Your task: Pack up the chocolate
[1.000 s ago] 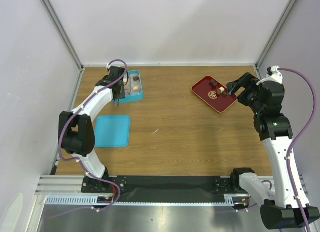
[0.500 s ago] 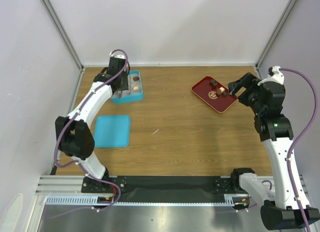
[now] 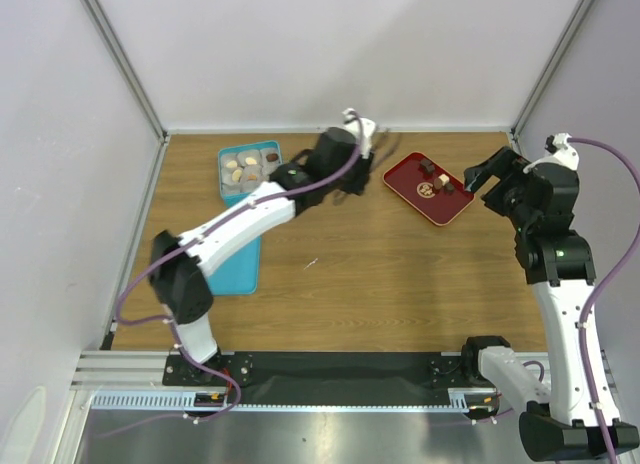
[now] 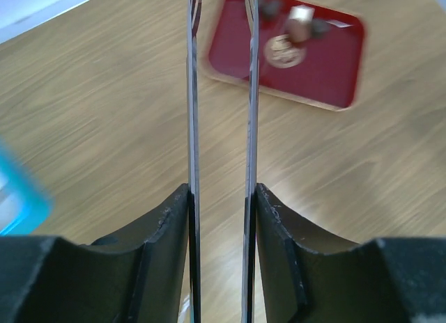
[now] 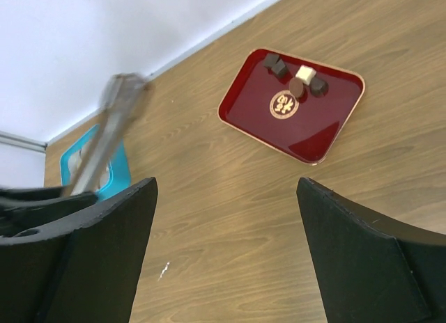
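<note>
left wrist shows us left gripper (image 4: 221,191) clamping tongs (image 4: 251,93), chocolate (image 4: 300,29) ahead of its fingers (image 4: 164,229); right gripper (image 5: 224,187) gapes empty. earlier, left hovered over the box (image 3: 222,174).

The left arm (image 3: 250,209) stretches diagonally toward upper centre, its left gripper (image 4: 221,194) clamping tongs (image 4: 251,128); the right gripper (image 5: 226,191), upper right, gapes wide.

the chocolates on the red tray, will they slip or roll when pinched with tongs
Probably light: the chocolates look tiny on the red tray. The round one may roll or squirt from the thin metal tongs; the square ones should sit steadier.
</note>
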You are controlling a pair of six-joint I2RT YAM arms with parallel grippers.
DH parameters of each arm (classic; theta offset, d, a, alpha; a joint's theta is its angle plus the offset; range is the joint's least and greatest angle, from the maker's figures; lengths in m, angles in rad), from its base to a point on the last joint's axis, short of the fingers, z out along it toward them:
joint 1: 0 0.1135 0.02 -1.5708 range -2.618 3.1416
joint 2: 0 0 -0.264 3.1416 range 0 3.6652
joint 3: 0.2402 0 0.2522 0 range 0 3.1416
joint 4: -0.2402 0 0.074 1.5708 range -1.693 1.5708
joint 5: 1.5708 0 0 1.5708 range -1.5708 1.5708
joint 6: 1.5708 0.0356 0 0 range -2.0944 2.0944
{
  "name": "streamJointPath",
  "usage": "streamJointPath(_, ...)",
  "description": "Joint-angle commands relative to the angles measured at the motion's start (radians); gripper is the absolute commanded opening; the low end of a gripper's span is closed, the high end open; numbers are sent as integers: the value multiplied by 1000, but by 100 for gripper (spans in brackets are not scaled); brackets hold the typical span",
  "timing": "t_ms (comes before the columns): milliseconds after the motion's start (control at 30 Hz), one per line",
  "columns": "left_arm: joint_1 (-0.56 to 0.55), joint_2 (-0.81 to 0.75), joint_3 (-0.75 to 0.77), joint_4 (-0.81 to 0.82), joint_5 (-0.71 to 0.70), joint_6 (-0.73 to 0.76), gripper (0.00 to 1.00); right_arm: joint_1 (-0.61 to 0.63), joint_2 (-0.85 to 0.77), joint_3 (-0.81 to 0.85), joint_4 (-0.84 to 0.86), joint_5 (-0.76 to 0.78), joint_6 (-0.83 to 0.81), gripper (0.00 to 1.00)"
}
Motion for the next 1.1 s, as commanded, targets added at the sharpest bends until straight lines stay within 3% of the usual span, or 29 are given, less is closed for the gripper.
streamJointPath(0,-80,114,96,102,-2,9,45,-4,-44,57,-20,42,-29,88)
streamJointPath(167,-158,259,182,144,-66,-10,44,-7,-90,61,-38,56,-32,88)
streamJointPath(500,-238,419,185,274,-124,-13,45,-5,-174,104,-43,67,-25,88)
streamJointPath(1067,-237,645,420,222,-161,38,47,-5,-179,107,-44,46,-19,88)
